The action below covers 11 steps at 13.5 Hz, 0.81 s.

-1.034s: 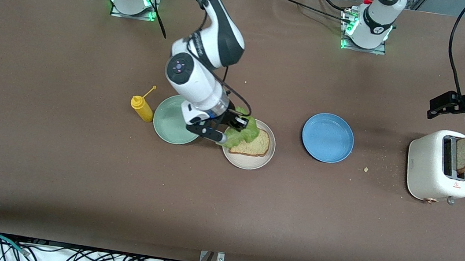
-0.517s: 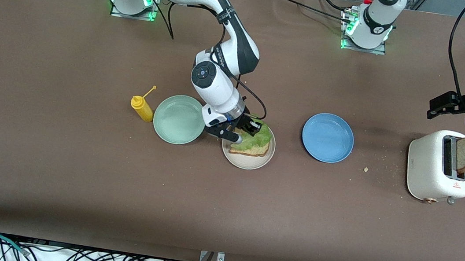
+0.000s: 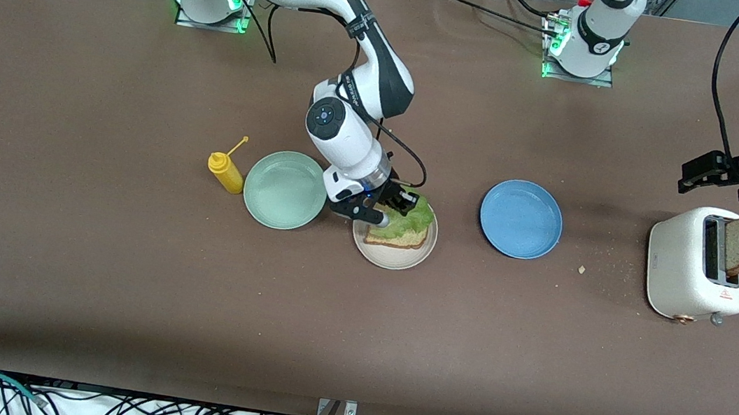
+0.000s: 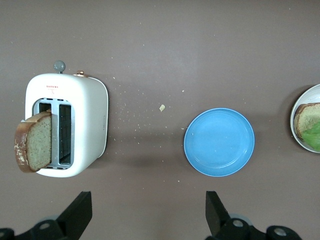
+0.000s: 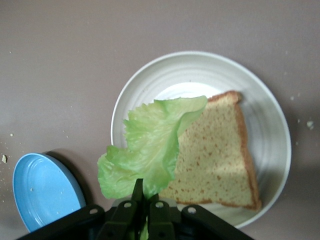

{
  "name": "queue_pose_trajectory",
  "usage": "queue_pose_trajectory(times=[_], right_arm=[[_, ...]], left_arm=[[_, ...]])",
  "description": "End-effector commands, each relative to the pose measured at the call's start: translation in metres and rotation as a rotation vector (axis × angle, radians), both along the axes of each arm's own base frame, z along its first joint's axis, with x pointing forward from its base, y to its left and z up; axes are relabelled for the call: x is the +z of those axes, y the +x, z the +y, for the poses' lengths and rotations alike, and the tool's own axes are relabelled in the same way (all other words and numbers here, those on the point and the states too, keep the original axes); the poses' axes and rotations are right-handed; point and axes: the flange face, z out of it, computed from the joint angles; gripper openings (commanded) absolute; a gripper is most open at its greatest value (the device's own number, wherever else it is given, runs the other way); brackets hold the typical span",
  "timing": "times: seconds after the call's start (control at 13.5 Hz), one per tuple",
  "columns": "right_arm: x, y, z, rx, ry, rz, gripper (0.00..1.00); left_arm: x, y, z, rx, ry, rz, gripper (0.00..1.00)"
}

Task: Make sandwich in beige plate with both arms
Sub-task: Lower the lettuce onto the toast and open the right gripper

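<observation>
Lowered since before, right hand [image 3: 389, 211] pinches lettuce [image 3: 409, 214] over bread on brown table [image 3: 123, 262]; left hand [image 3: 698, 172] open.

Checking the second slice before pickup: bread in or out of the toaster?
Partly out: the bread slice stands tilted, raised from a slot of the toaster.

A bread slice [image 3: 399, 237] lies on the beige plate [image 3: 392, 256], and the lettuce [image 3: 409, 214] is over it. The green plate [image 3: 284, 189] is just beside, toward the right arm's end, then the bottle [image 3: 226, 171]. The blue plate [image 3: 521, 218] and the toaster [image 3: 699, 264] stand toward the left arm's end.
</observation>
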Motion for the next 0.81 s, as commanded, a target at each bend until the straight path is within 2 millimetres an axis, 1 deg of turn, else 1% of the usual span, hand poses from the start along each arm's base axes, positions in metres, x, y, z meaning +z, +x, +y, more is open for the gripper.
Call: queue_pose_trajectory(times=[0.0,0.07,0.22,0.3,0.44,0.52,0.59,0.74], right_arm=[[-0.003,0.008,-0.004,0.054,0.006,-0.038,0.07],[-0.005,0.006,-0.003,0.056,0.006,-0.034,0.14],[-0.008,0.004,-0.001,0.069,-0.006,-0.040,1.00],[-0.008,0.004,0.000,0.089,-0.013,-0.050,1.00],[-0.002,0.007,-0.003,0.129,-0.022,-0.081,1.00],[0.000,0.008,-0.005,0.145,-0.028,-0.091,1.00],[-0.001,0.011,-0.010,0.143,-0.038,-0.092,1.00],[0.006,0.020,-0.028,0.118,-0.055,-0.097,1.00]], left_arm=[[-0.003,0.002,0.005,-0.001,0.042,-0.006,1.00],[-0.002,0.003,0.006,0.001,0.042,-0.010,1.00],[-0.002,0.003,0.006,0.001,0.042,-0.012,1.00],[-0.002,0.003,0.006,0.001,0.042,-0.012,1.00],[-0.003,0.003,0.007,0.002,0.042,-0.012,1.00],[-0.007,0.005,0.008,0.002,0.042,-0.004,1.00],[-0.011,0.007,0.010,0.001,0.057,0.002,1.00],[-0.021,0.013,0.023,0.001,0.106,0.007,1.00]])
